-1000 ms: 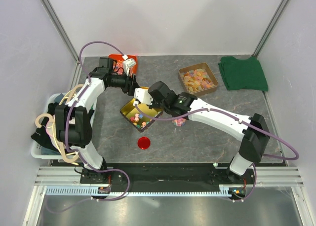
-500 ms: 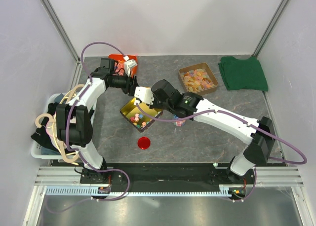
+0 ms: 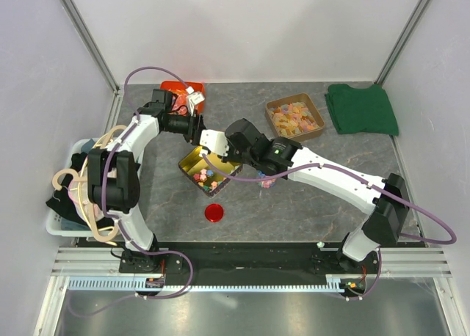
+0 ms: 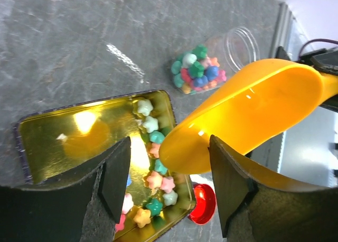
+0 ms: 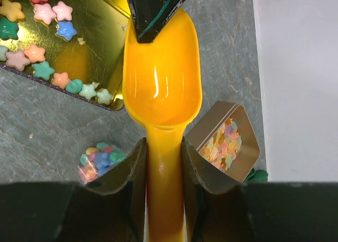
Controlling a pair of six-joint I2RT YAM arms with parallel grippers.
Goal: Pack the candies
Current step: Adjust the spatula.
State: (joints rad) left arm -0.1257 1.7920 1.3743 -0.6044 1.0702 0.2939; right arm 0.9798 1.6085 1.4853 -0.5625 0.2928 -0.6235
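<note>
Change: over the last second the right arm's elbow has swung out toward the right table edge. Its wrist has stayed above the far corner of the shallow gold metal tin (image 4: 63,141). In the last half second we see almost no motion.
Left arm: it has barely shifted.
Left gripper (image 4: 169,147): jaws apart, holding nothing. They stand on either side of the scoop's tip, just above the tin.
Right gripper (image 5: 163,152): clamped on the handle of the glossy yellow plastic scoop (image 5: 161,83), whose bowl is empty.
Candies (image 4: 153,178): these small star-shaped sweets in mixed colours lie along one wall of the tin. More fill the bottom of the clear plastic jar (image 4: 240,41), which stands upright just beside the tin. Neither heap looks altered.
Meaning: we judge that nothing was gained in this second. The arm only held the scoop out for the left gripper to take, so the packing is partly done.
Edges: the scoop bowl crosses the tin's raised rim, tip over the gold floor. A dark left finger (image 5: 153,9) overlaps that tip, so we judge contact likely.
Room: it is tight between the left jaws. The round red lid (image 3: 214,212) sits near the tin's near corner. Bare table opens on the jar's right, and the brown tray (image 3: 317,130) of gummies is well apart.
</note>
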